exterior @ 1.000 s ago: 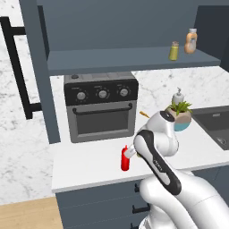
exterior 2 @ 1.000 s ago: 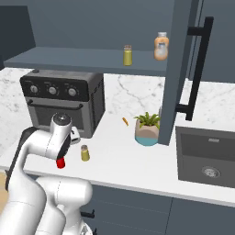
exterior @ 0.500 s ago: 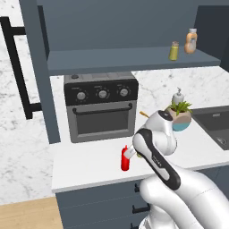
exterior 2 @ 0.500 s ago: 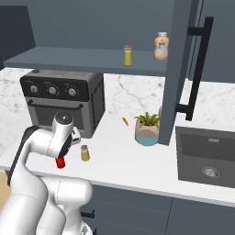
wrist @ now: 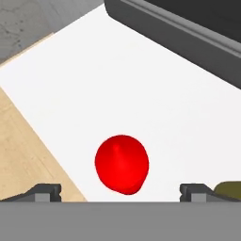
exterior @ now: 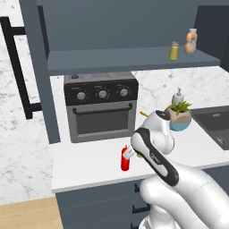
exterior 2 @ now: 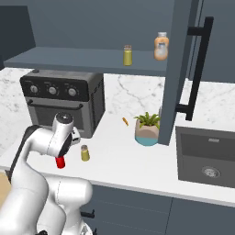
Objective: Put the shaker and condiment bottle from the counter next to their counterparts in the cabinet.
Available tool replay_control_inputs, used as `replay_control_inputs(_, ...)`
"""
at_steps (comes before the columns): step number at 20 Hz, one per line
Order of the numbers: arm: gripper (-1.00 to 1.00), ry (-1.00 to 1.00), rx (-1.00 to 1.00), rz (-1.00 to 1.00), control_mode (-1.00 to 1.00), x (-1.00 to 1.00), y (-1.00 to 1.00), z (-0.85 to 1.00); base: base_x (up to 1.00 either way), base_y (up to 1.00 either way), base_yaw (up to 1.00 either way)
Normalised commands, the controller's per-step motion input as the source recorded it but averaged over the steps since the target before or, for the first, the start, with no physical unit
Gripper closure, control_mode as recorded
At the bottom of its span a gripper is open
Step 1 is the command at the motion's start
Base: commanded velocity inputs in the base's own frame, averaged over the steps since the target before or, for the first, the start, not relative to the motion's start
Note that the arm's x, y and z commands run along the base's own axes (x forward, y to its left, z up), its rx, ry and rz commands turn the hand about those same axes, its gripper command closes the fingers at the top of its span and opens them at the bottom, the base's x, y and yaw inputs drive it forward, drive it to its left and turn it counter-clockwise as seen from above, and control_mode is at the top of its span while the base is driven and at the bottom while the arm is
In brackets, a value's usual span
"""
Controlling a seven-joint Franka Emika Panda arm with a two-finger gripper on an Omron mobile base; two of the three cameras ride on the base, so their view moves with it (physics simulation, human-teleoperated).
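Shaker point(exterior 2: 85, 153) on counter point(exterior 2: 137, 160) (red condiment bottle point(exterior 2: 60, 162) just beside)

From my station I saw a marble backsplash point(exterior: 18, 147), a wood floor point(exterior: 27, 217), a dark sink point(exterior 2: 209, 156), and perhaps a toaster oven point(exterior: 102, 106).

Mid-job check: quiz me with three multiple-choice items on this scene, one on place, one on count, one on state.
1. The condiment bottle stands:
A. on the counter
B. on the cabinet shelf
C. in the sink

2. Things on the cabinet shelf:
A. none
B. two
C. four

3. The end effector is:
A. shut on the shaker
B. shut, holding nothing
C. open above the condiment bottle

Answers: 1 A, it stands upright before the toaster oven; 2 B, a shaker and a tan-orange bottle; 3 C, fingertips spread either side.
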Motion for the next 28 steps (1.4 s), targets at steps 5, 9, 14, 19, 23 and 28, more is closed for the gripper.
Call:
replay_control_inputs(5,-1.0,-0.01,0.01,0.04,-1.0,0.04,0.0,-0.29,0.0,0.0,0.0)
replay_control_inputs(9,-1.0,0.0,0.02,0.05,-1.0,0.05,0.01,-0.34,0.0,0.0,0.0)
replay_control_inputs(14,-1.0,0.0,0.06,0.06,-1.0,0.01,0.03,-0.39,0.0,0.0,0.0)
replay_control_inputs(19,1.0,0.0,0.07,0.08,-1.0,0.0,0.22,-0.53,0.0,0.0,0.0)
replay_control_inputs(23,1.0,0.05,0.01,0.05,-1.0,0.08,0.13,-0.39,0.0,0.0,0.0)
replay_control_inputs(28,1.0,0.09,-0.02,0.0,-1.0,0.21,0.03,-0.03,0.0,0.0,0.0)
